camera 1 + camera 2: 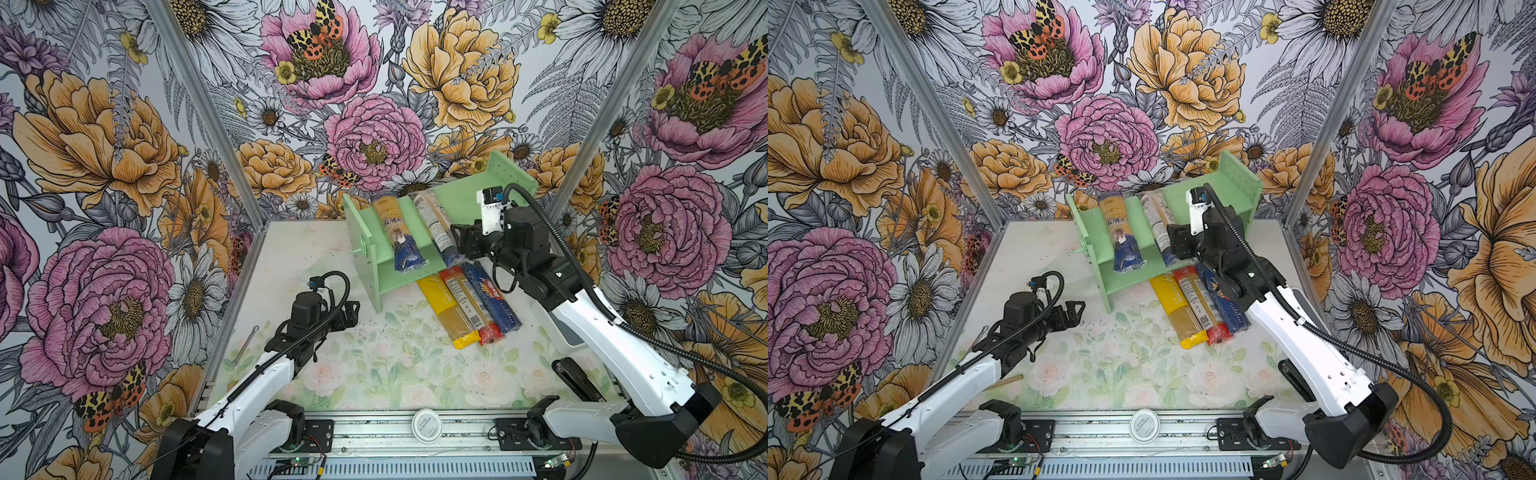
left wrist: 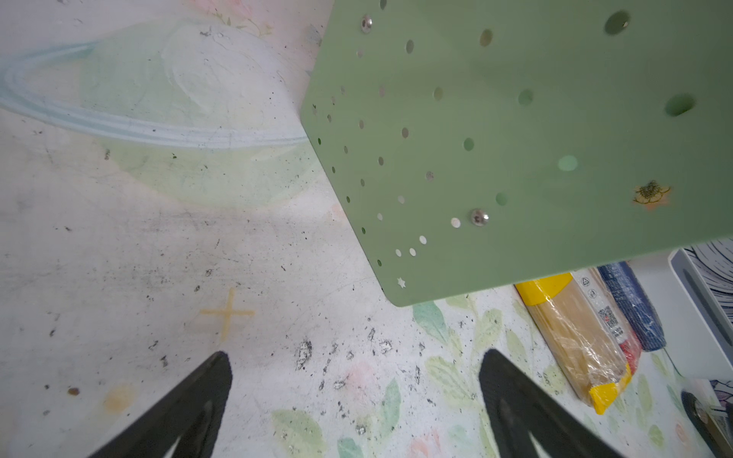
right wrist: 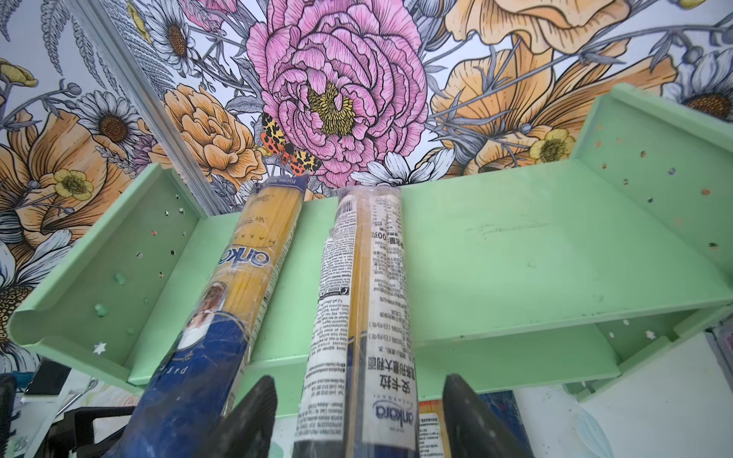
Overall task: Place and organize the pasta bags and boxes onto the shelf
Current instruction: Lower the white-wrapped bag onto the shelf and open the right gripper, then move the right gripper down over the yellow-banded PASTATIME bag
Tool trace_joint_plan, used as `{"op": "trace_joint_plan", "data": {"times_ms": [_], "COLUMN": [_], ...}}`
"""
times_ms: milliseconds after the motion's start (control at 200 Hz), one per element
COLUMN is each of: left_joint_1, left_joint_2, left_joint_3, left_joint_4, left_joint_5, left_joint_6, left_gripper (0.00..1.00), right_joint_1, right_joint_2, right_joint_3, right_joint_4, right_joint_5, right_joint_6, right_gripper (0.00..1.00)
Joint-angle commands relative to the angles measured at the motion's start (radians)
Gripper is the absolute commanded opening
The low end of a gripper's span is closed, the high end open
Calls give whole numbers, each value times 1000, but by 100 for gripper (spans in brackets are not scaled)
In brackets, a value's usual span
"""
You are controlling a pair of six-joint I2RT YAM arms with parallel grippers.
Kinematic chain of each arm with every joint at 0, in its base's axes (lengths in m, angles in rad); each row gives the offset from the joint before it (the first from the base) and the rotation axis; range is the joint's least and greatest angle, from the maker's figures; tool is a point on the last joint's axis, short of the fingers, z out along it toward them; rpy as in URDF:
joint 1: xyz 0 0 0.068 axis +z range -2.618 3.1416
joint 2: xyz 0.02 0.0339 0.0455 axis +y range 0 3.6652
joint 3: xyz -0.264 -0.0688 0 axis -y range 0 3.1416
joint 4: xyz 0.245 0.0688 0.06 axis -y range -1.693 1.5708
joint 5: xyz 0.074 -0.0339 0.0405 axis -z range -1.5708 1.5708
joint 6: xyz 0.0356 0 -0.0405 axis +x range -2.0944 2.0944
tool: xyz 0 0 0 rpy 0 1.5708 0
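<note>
The first clear pack (image 1: 397, 232) and the second clear pack (image 1: 432, 226) lie across the top board of the green shelf (image 1: 461, 199), with their dark blue ends poking out over its front edge. The right gripper (image 3: 361, 380) has its fingers apart, one on each side of the second clear pack, with a little gap showing on both sides. The yellow pack (image 1: 446, 311), red pack (image 1: 465, 303) and dark blue pack (image 1: 492, 299) lie side by side just in front of the shelf, and the left gripper (image 2: 355, 353) hangs by the shelf's left side, its fingers wide apart and holding nothing.
</note>
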Motion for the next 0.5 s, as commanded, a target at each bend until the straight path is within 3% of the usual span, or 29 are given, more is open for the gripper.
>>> {"op": "trace_joint_plan", "data": {"times_ms": [0,215,495], "left_joint_1": [5,5,7], "left_joint_2": [2,14,20], "left_joint_3": [-12,-10,-3], "left_joint_4": [25,29,30], "left_joint_5": [13,21,22], "left_joint_6": [15,15,19], "left_gripper": [99,99,99], "right_joint_1": [-6,-8,-7], "right_joint_2": [-58,-148,-242], "right_joint_3": [-32,-91,-182], "right_joint_4": [-28,-118,-274], "right_joint_5": [6,-9,-135], "right_joint_6": [-28,-33,15], "right_gripper": [72,74,76]}}
